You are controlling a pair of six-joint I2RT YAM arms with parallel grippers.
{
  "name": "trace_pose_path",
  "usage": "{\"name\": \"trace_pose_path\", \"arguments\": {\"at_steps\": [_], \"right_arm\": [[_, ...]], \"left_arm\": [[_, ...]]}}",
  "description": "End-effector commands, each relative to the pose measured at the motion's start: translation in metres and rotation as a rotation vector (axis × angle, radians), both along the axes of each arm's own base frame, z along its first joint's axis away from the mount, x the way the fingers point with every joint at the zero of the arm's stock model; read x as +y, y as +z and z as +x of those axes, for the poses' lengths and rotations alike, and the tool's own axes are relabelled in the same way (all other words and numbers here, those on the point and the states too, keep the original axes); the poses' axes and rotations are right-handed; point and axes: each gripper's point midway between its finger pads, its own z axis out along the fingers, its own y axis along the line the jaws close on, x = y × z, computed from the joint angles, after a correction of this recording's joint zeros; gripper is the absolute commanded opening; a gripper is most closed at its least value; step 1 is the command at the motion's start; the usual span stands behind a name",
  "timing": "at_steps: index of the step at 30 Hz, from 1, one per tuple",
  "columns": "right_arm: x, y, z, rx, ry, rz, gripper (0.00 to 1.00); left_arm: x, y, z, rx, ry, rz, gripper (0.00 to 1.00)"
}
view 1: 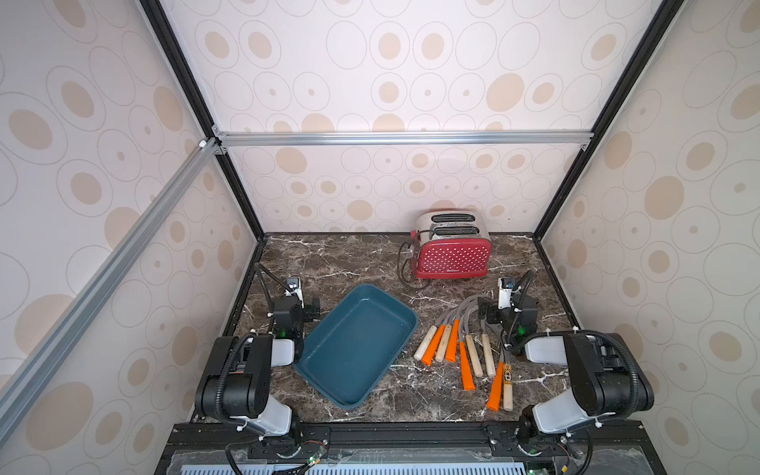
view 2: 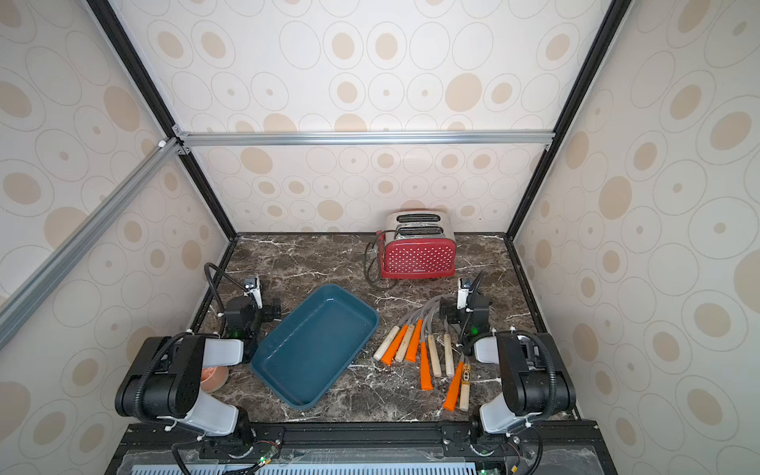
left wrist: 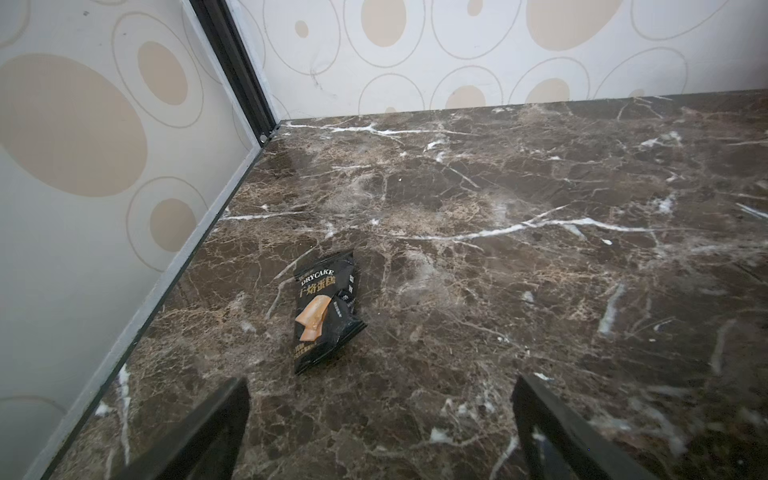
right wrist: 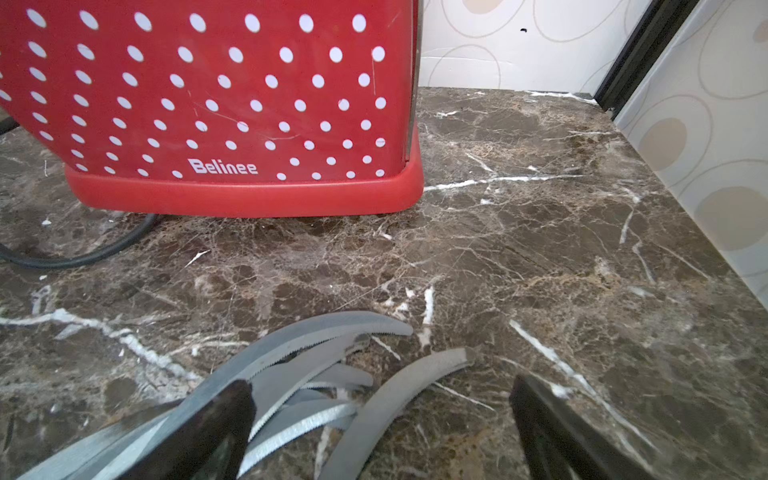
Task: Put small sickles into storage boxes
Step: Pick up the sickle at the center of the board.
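Small sickles (view 1: 473, 354) lie fanned on the marble surface (view 1: 329, 263), just beside the teal tray (view 1: 357, 341), blades twd the red polka-dot toaster (view 1: 452, 255). Both pincers released: right pincer (right wrist: 380, 384) over the blade tips, left pincer (left wrist: 380, 384) near a snack packet (left wrist: 324, 316).

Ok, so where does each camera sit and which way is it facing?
Top views: high behind the robot, looking down toward the back wall at tray, sickles, toaster; left arm, right arm show.
Left wrist: on the left arm, low, facing a back corner; open left gripper, snack packet ahead.
Right wrist: on the right arm, low, facing the toaster; open right gripper over sickle blades.
Shared: top views and right wrist both show toaster and sickles.
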Motion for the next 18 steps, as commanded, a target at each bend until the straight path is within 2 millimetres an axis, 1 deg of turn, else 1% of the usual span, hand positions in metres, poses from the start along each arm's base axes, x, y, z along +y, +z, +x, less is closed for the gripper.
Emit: {"name": "trace_pose_path", "arguments": {"at_steps": [1,15,16,18], "right_arm": [[0.000,0.004,0.004,-0.013,-0.004,-0.003,1.00],[-0.001,0.004,0.004,-0.011,-0.005,-0.004,1.00],[0.000,0.004,0.004,-0.012,-0.005,-0.003,1.00],[-0.001,0.004,0.004,-0.012,-0.006,-0.002,1.00]], "left_arm": [[0.001,0.009,0.008,-0.026,0.002,-0.010,0.99],[0.000,0.009,0.007,-0.029,0.000,-0.008,0.99],[-0.001,0.013,0.009,-0.037,-0.012,-0.007,0.99],[-0.011,0.019,0.012,0.012,-0.069,-0.009,0.99]]}}
